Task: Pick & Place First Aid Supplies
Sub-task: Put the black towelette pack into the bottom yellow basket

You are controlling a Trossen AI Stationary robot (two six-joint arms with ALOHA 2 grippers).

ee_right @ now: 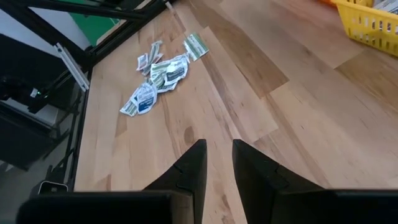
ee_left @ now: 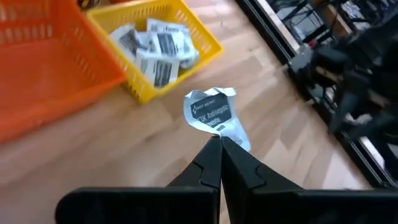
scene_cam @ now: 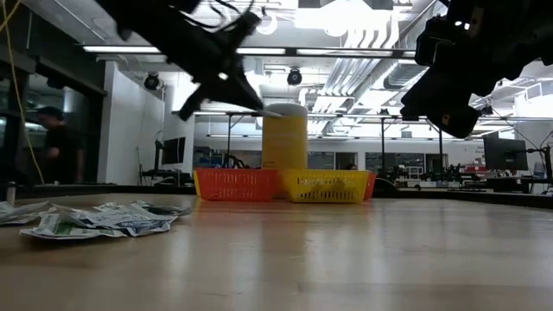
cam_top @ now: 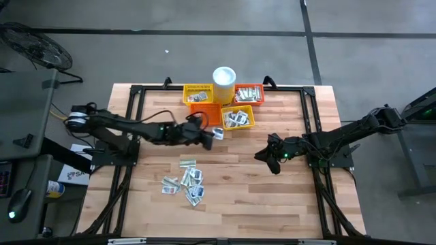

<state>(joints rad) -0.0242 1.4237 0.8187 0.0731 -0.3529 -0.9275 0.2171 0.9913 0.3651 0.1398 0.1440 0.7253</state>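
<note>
My left gripper (cam_top: 210,138) hangs above the table's middle, shut on a white sachet (ee_left: 211,111) with dark print, just short of the near yellow basket (cam_top: 237,117), which holds more sachets. An orange basket (cam_top: 210,112) stands beside that one. A pile of first aid supplies (cam_top: 187,180) lies flat on the wood nearer the front edge and also shows in the right wrist view (ee_right: 158,78). My right gripper (cam_top: 271,162) waits right of the middle, nearly shut, with nothing between its fingers (ee_right: 193,165). My left gripper pinches the sachet by its near end (ee_left: 225,132) between its two fingertips. The fingers slant down from the table's left. The rest of the sachet sticks out beyond the fingertips, crumpled, and is lifted clear of the wood.
A yellow cylindrical tub with a white lid stands at the far edge between another yellow basket (cam_top: 198,94) and a red-orange basket (cam_top: 248,93). A black frame (cam_top: 133,129) runs round the tabletop. Bare wood lies between the pile and the baskets.
</note>
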